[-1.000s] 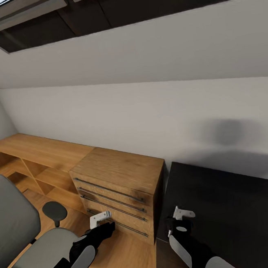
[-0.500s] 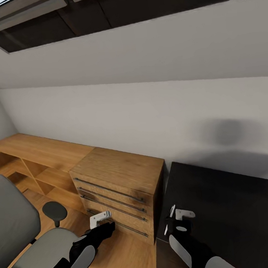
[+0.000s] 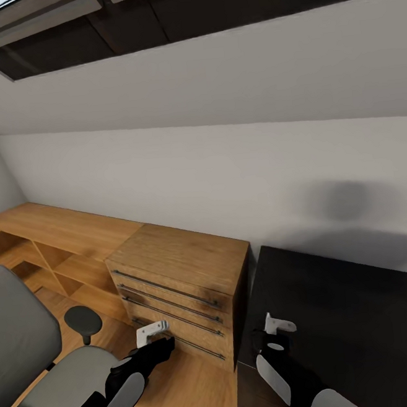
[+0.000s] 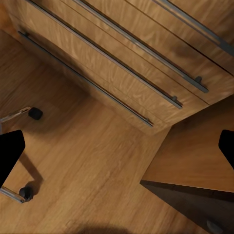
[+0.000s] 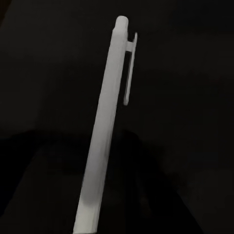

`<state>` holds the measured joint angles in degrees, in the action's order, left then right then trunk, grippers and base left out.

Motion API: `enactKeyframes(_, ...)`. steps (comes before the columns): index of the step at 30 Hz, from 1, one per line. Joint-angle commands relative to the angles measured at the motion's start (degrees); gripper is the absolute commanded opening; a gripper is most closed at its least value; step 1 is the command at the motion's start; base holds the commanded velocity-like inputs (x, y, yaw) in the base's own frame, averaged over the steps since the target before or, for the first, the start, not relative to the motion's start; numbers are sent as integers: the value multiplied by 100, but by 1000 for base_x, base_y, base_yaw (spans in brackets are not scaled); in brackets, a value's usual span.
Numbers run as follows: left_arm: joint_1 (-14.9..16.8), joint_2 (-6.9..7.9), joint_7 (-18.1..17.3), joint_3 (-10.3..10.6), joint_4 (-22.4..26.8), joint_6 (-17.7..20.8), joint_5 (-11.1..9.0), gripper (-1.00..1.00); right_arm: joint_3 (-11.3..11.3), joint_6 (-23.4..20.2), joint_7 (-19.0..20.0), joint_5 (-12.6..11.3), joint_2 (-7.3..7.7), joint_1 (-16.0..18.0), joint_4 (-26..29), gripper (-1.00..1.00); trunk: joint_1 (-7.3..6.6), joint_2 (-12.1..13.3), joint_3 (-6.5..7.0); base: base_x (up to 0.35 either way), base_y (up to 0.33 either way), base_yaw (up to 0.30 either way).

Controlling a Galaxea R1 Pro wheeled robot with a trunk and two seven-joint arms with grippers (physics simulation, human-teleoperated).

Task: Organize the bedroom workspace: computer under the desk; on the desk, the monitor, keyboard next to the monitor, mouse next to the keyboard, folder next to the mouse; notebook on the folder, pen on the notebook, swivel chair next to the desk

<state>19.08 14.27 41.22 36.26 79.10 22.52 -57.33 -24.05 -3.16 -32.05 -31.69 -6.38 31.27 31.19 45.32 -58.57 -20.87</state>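
In the right wrist view the pen (image 5: 105, 141), a pale grey stick with a clip, stands close up against the black top of the desk (image 3: 364, 319). My right gripper (image 3: 276, 328) hovers over the desk's near left corner and looks shut on the pen. My left gripper (image 3: 155, 330) is open over the wood floor in front of the oak drawers, its black fingers (image 4: 9, 153) wide apart with nothing between them. The grey swivel chair (image 3: 25, 351) with its black armrest (image 3: 83, 321) is at the lower left, under my left arm.
Light oak drawers (image 3: 180, 280) with long bar handles stand between the chair and the desk, tight against the desk's left end. A low oak shelf unit (image 3: 52, 243) runs along the pale wall to the left. A chair caster (image 4: 34, 113) rests on the plank floor.
Half a second ago a thin pale stick showed beside the right gripper; now the gripper hides it. The left arm and the camera have not moved.
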Motion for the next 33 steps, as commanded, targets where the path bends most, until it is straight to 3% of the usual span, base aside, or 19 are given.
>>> enactKeyframes(1,8,5,44,13,9,7,-32,100,-28,-86,-56,-71,6,2,-78,-100,1,-5,-8,0,0,0)
enactKeyframes(12,8,5,44,13,1,7,-32,100,-15,-258,-56,-74,6,2,-34,-100,1,-5,-8,0,0,0)
enactKeyframes(23,8,5,44,13,2,7,-32,100,204,-478,-56,-74,6,2,-7,-100,1,-5,-8,0,0,0)
enactKeyframes(33,8,5,44,13,3,7,-32,100,237,-532,-56,-74,6,2,33,-100,1,-5,-8,0,0,0)
